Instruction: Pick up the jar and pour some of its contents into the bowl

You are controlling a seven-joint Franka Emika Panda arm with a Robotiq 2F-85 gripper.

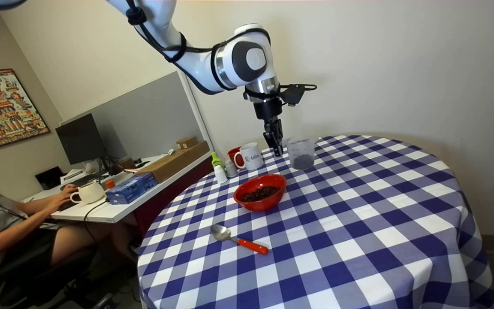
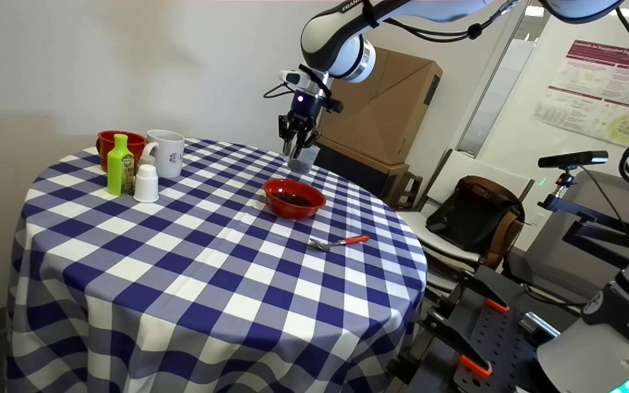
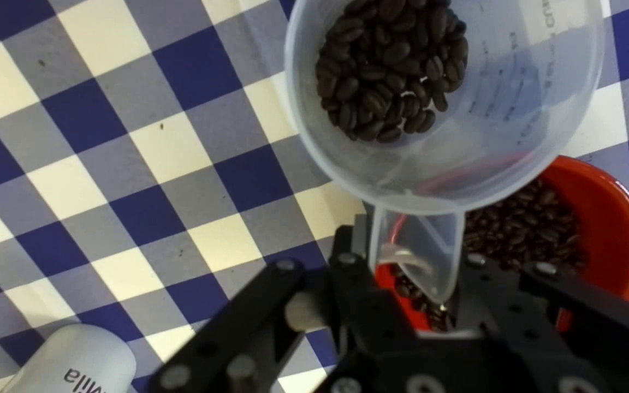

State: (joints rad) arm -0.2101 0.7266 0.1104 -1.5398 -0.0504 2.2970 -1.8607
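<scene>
Toward the left of the worktop (image 1: 358,223), in an exterior view, stood a bottle (image 1: 216,161), then a red cup (image 1: 231,152) partly behind a mug (image 1: 253,157). A spoon (image 1: 247,244) lay in front of the bowl (image 1: 264,205), which held beans (image 1: 260,194). Next, to the right, came the fingers (image 3: 350,275), pointing down and closed on the handle (image 3: 429,240) of the jar (image 1: 302,151); the wrist view showed one on either side of it. The step in hand looked like the carry: jar held, nothing falling from it. With beans in both, I could not tell whether the pour was due or done. If due, the next move called for bringing the jar's mouth over the bowl and tipping gently, so that only some went in; if done, for setting it down level and letting go.

The jar was farthest right of these, behind the bowl and near it, apparently not over it; whether its base touched the worktop I could not tell. It looked cloudy-clear and roughly upright, with printed marks on its wall. A small heap of beans lay at the bottom, toward one side in the wrist view.
</scene>
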